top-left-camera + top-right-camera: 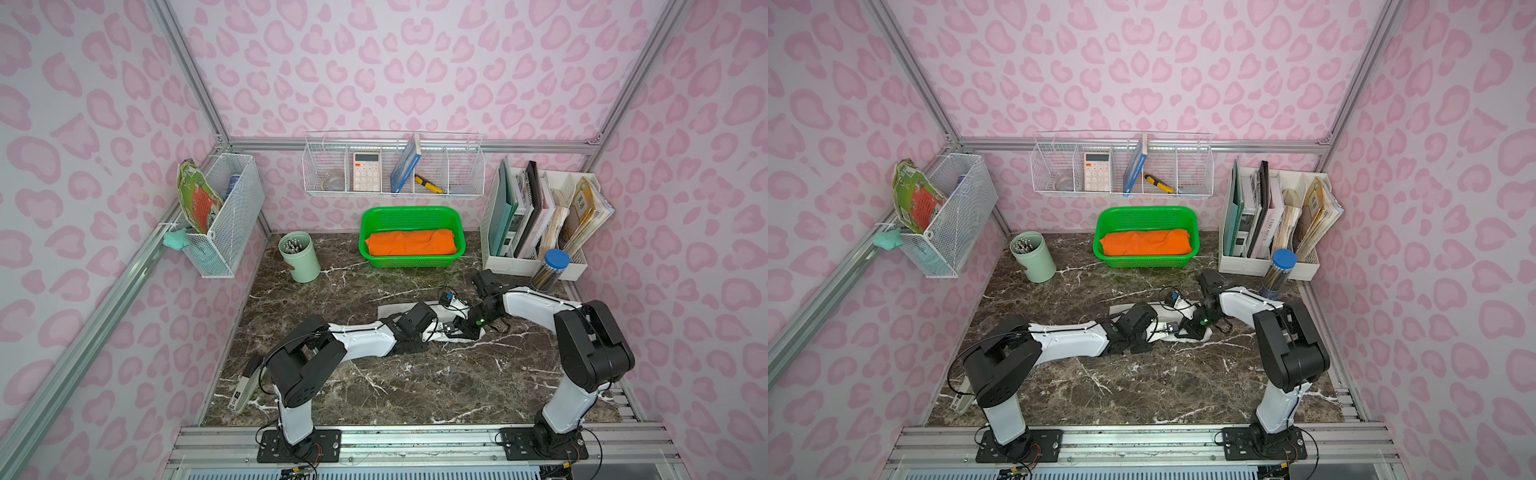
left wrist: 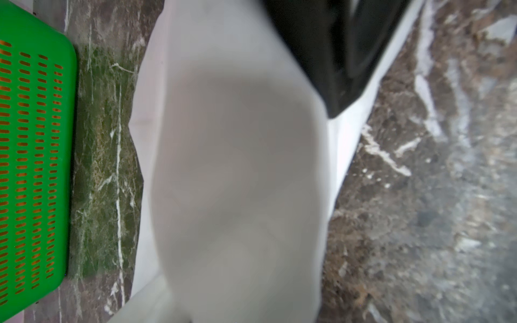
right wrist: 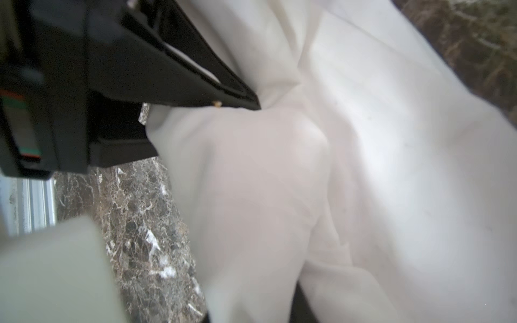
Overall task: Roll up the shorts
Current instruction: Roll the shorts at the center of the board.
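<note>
The shorts [image 1: 390,311] stretched lengthwise parallel to the basket's [image 1: 411,262] near wall, arms covering them; left gripper [image 1: 445,328] width unclear, right gripper [image 1: 459,326] slightly open.

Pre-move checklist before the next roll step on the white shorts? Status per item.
1. Shorts on the table: ok, lying on the marble under both arms.
2. Left claw grip on the fabric: cannot tell, cloth fills its wrist view.
3. Right claw grip: cannot tell, its fingers are not clearly seen.
4. Claw-to-claw clearance: not ok, they crowd one spot in both top views.
5. Green basket clear of the shorts: ok, bare marble between them.
6. Roll formed: cannot tell, only loose folds show and the arms hide the rest.
</note>
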You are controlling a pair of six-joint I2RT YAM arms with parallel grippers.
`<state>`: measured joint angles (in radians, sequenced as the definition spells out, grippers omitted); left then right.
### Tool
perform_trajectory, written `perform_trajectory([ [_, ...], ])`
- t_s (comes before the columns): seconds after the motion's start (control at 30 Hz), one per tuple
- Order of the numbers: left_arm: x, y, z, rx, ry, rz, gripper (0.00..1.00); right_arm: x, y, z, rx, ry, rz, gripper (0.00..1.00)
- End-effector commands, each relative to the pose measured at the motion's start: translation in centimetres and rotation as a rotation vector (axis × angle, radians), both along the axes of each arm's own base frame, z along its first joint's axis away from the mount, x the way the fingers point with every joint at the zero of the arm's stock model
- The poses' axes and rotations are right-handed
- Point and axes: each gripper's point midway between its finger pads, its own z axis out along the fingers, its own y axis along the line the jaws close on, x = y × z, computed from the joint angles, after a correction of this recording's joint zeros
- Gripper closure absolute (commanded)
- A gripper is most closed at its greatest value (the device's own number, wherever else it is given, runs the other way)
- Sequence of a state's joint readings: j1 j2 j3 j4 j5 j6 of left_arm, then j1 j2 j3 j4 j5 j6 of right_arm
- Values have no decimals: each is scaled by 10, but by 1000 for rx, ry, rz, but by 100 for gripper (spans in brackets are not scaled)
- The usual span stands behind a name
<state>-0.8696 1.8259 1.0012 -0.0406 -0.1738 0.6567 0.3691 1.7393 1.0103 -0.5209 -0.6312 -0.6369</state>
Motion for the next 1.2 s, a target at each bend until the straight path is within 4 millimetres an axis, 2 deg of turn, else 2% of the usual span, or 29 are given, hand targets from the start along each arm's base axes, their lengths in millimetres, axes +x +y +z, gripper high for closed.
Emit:
perform_trajectory([
  [0.0,-17,24,-17,95,93,34,84,13,-1,7,14,-74,-31,0],
  [0.1,-17,26,-15,100,97,46,86,22,-7,14,3,-137,-67,0],
  [0.23,-20,30,-13,105,105,63,86,45,-28,29,-40,-272,-175,0],
  [0.37,-23,35,-10,102,121,79,87,64,-50,57,-46,-430,-290,0],
  [0.53,-27,34,-1,55,186,102,87,73,-66,94,-12,-591,-375,0],
  [0.67,-28,32,13,-25,287,135,87,64,-65,111,29,-689,-353,0],
  [0.83,-30,37,25,-82,448,178,87,35,-42,118,49,-785,-190,0],
  [1.0,-33,46,23,-88,590,213,87,0,-11,104,10,-847,19,0],
  [1.17,-42,51,14,-69,772,250,86,-23,14,86,-29,-884,165,0],
])
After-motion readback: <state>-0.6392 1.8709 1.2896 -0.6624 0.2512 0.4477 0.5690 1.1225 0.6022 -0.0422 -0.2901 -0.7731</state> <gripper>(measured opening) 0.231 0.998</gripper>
